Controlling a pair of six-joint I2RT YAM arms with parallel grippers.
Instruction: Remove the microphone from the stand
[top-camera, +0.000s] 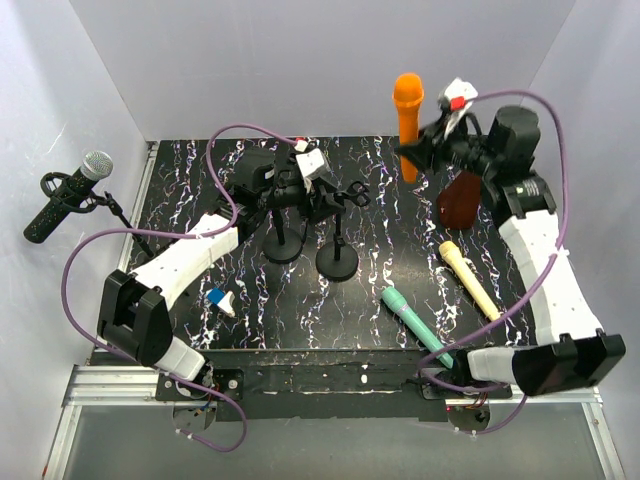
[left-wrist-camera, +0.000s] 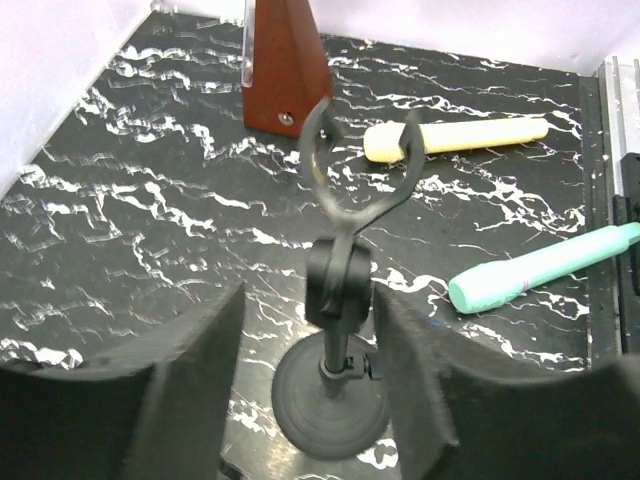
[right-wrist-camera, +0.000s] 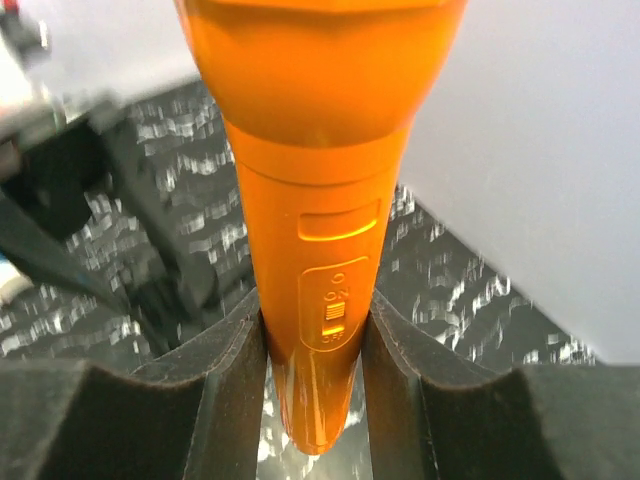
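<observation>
The orange microphone (top-camera: 407, 115) stands upright in the air at the back right, clear of any stand. My right gripper (top-camera: 432, 140) is shut on its lower handle; in the right wrist view my right gripper (right-wrist-camera: 315, 330) has both pads pressed against the orange microphone (right-wrist-camera: 320, 200), with its ON/OFF switch facing the camera. An empty black stand (top-camera: 337, 262) with an open clip stands mid-table. My left gripper (top-camera: 305, 188) is at it. In the left wrist view my left gripper (left-wrist-camera: 310, 330) is open around the stand (left-wrist-camera: 338, 290), with a gap on the left side.
A second black stand (top-camera: 285, 245) is beside the first. A brown metronome (top-camera: 462, 200), a cream microphone (top-camera: 468, 280) and a teal microphone (top-camera: 415, 315) lie at the right. A black microphone (top-camera: 65, 195) sits in a holder off the table's left. A small blue-white object (top-camera: 220, 300) lies front left.
</observation>
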